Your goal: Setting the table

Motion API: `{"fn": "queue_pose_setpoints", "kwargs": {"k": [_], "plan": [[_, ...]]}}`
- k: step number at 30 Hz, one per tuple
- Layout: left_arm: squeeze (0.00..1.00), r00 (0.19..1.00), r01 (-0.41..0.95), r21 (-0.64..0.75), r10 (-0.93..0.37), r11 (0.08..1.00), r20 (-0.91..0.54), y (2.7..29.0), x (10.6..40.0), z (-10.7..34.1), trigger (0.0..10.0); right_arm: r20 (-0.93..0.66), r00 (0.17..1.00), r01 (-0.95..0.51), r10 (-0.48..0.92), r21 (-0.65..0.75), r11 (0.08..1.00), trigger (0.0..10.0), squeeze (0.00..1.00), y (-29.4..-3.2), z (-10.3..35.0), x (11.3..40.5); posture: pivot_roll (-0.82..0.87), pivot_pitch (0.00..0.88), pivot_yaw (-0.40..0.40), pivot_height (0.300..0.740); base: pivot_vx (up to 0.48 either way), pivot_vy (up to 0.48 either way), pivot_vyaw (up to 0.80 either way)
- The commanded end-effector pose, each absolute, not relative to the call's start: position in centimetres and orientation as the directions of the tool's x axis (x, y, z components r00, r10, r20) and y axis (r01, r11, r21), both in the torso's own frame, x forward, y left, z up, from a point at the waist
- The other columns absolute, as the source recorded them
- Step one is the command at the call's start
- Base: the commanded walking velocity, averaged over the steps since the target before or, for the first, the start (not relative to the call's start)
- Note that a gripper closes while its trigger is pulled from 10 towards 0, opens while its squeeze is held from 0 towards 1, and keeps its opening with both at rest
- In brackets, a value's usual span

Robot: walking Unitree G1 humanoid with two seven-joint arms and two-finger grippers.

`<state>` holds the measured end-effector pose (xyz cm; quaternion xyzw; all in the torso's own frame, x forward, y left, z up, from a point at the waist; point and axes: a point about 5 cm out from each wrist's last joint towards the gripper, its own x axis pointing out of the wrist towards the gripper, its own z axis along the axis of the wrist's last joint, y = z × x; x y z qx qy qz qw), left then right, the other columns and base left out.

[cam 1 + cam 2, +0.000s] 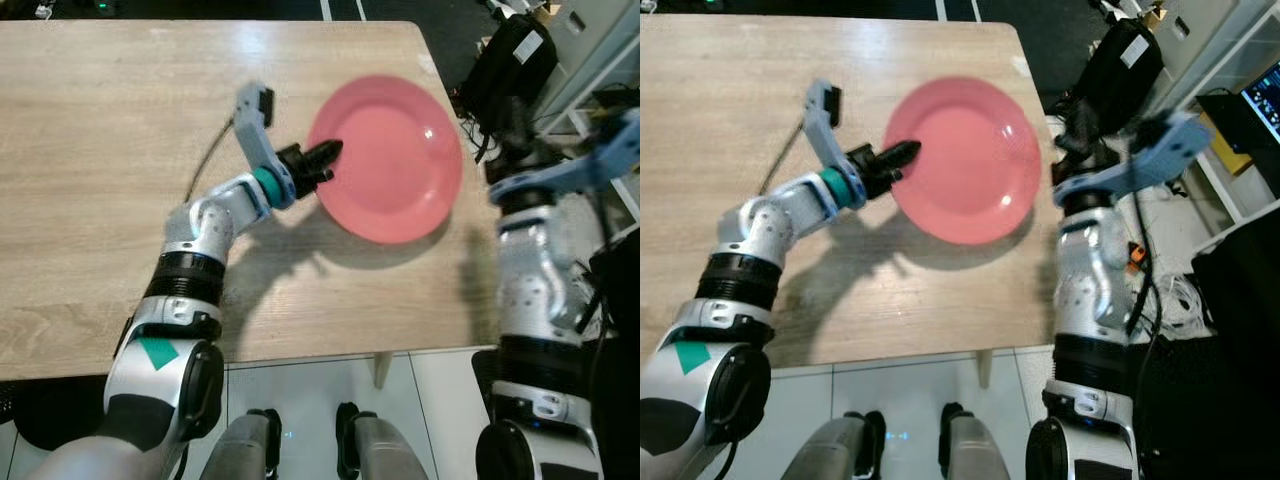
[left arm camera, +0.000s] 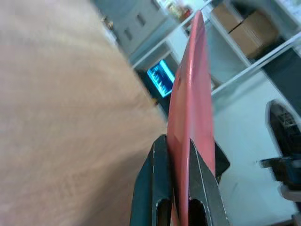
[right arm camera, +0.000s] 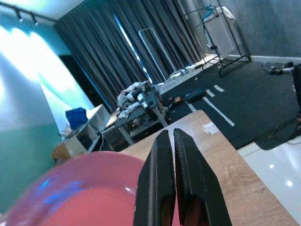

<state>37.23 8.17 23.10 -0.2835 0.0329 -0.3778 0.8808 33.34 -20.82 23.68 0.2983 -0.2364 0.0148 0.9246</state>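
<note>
Right, I have the pink plate (image 1: 392, 160) over the right part of the wooden table (image 1: 100, 150), near its right edge, and its shadow falls on the wood below and to the left of it, so it looks lifted rather than lying flat. My left gripper (image 1: 326, 158) has it by the rim on the plate's left side. In the left wrist view the plate (image 2: 190, 108) stands edge-on between the two black fingers (image 2: 155, 188), one on each face, so the jaws are clamped on the rim. The left arm reaches in from the near left, silver with a teal ring at the wrist, and its wrist camera bracket sticks up beside the gripper.

My right arm (image 1: 530, 260) hangs off the table's right side, beside the near right corner. In the right wrist view the right gripper (image 3: 175, 183) has its fingers pressed together with nothing between them, and the pink plate (image 3: 84, 193) shows blurred beneath them, with the table's far corner beyond.

Past the table on the right sits a black bag (image 1: 510, 60) on the floor, with cables around it. A dark cable (image 1: 205, 165) runs from the left wrist camera back to my left arm.
</note>
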Motion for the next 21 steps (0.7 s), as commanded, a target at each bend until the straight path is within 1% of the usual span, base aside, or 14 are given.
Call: {"fn": "queue_pose_setpoints", "kwargs": {"k": [1,4,6,7,8,9,10,12,13,14,15,16,19,21], "plan": [[0.0,0.735,0.666,-0.407,-0.643,0.625,0.213,9.9,36.3,24.2,10.0,0.341,0.916,-0.015,-0.213,0.558,0.83,10.0,0.0,-23.3,21.6,32.9,0.05,0.102,0.023,0.74,0.0,0.0,0.0],[0.0,0.735,0.666,-0.407,-0.643,0.625,0.213,9.9,36.3,24.2,10.0,0.341,0.916,-0.015,-0.213,0.558,0.83,10.0,0.0,-23.3,21.6,32.9,0.05,0.102,0.023,0.74,0.0,0.0,0.0],[0.0,0.795,0.607,-0.188,-0.584,0.772,0.166,11.5,34.9,24.2,10.0,0.272,0.927,0.089,-0.256,0.505,0.859,10.0,0.0,-24.2,19.6,31.7,0.06,0.095,0.02,0.74,0.0,0.0,0.0],[0.0,0.795,0.607,-0.188,-0.584,0.772,0.166,11.5,34.9,24.2,10.0,0.272,0.927,0.089,-0.256,0.505,0.859,10.0,0.0,-24.2,19.6,31.7,0.06,0.095,0.02,0.74,0.0,0.0,0.0],[0.0,0.808,0.586,-0.118,-0.568,0.801,0.158,11.9,34.2,24.1,10.0,0.259,0.931,0.107,-0.258,0.481,0.87,10.0,0.0,-24.2,19.1,31.2,0.06,0.094,0.022,0.74,0.0,0.0,0.0],[0.0,0.808,0.586,-0.118,-0.568,0.801,0.158,11.9,34.2,24.1,10.0,0.259,0.931,0.107,-0.258,0.481,0.87,10.0,0.0,-24.2,19.1,31.2,0.06,0.094,0.022,0.74,0.0,0.0,0.0],[0.0,0.837,0.54,-0.104,-0.519,0.835,0.174,12.4,33.8,24.4,10.0,0.26,0.931,0.107,-0.254,0.472,0.875,10.0,0.0,-24.1,19.0,30.7,0.06,0.089,0.025,0.74,0.0,0.0,0.0],[0.0,0.837,0.54,-0.104,-0.519,0.835,0.174,12.4,33.8,24.4,10.0,0.26,0.931,0.107,-0.254,0.472,0.875,10.0,0.0,-24.1,19.0,30.7,0.06,0.089,0.025,0.74,0.0,0.0,0.0],[0.0,0.887,0.433,-0.154,-0.388,0.888,0.25,14.0,33.2,25.6,10.0,0.294,0.93,0.076,-0.222,0.436,0.897,10.0,0.0,-23.6,19.8,30.2,0.06,0.07,0.025,0.74,0.0,0.0,0.0],[0.0,0.898,0.404,-0.172,-0.353,0.899,0.263,14.4,33.0,25.9,10.0,0.305,0.93,0.062,-0.207,0.425,0.903,10.0,0.0,-23.3,20.1,30.1,0.06,0.07,0.025,0.74,0.0,0.0,0.0],[0.0,0.898,0.404,-0.172,-0.353,0.899,0.263,14.4,33.0,25.9,10.0,0.305,0.93,0.062,-0.207,0.425,0.903,10.0,0.0,-23.3,20.1,30.1,0.06,0.07,0.025,0.74,0.0,0.0,0.0],[0.0,0.903,0.378,-0.134,-0.333,0.916,0.27,14.7,32.5,25.9,10.0,0.313,0.931,0.043,-0.186,0.412,0.91,10.0,0.0,-23.0,20.4,30.1,0.06,0.063,0.019,0.74,0.0,0.0,0.0],[0.0,0.895,0.397,-0.062,-0.372,0.916,0.244,14.7,31.0,25.7,10.0,0.322,0.936,0.015,-0.144,0.371,0.928,10.0,0.0,-22.4,20.8,30.4,0.07,0.056,0.013,0.74,0.0,0.0,0.0],[0.0,0.9,0.364,0.025,-0.359,0.931,0.249,14.8,30.5,25.9,10.0,0.325,0.937,0.007,-0.132,0.359,0.933,10.0,0.0,-22.1,20.9,30.4,0.08,0.044,0.007,0.74,0.0,0.0,0.0]]}}
